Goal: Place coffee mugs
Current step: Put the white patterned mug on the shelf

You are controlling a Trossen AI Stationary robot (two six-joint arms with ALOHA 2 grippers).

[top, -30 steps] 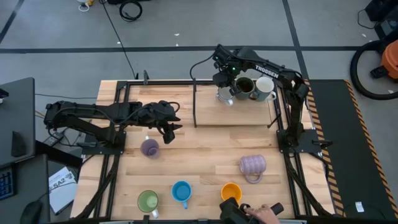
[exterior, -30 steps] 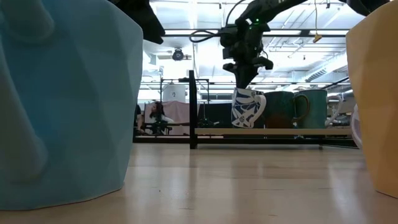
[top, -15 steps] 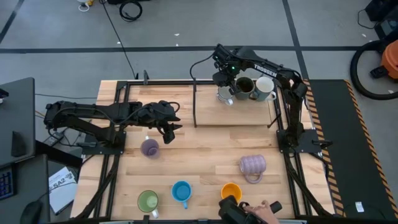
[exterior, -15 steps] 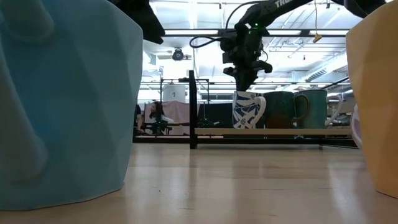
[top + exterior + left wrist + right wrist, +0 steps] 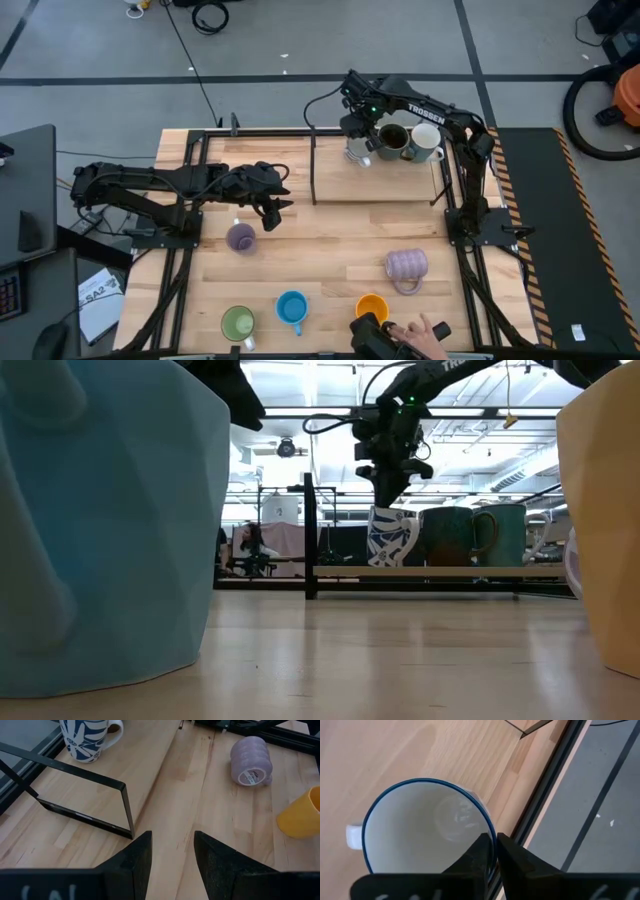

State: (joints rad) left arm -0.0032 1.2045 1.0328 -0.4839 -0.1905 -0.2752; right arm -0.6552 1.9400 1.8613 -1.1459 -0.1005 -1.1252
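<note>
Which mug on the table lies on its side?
The ribbed lavender mug: it lies tipped over, base showing in the left wrist view, while the lilac, green, blue and orange mugs stand upright.

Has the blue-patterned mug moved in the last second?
Yes. Held at its rim by the right gripper, the patterned mug has shifted slightly and tilted away from the dark mug toward the black post.

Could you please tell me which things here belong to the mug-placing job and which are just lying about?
Job:
white-and-blue mug, rim pinched by the right gripper
dark mug
white mug
small lilac mug
ribbed lavender mug
green mug
blue mug
orange mug

Lying about:
booklet
person's hand
</note>
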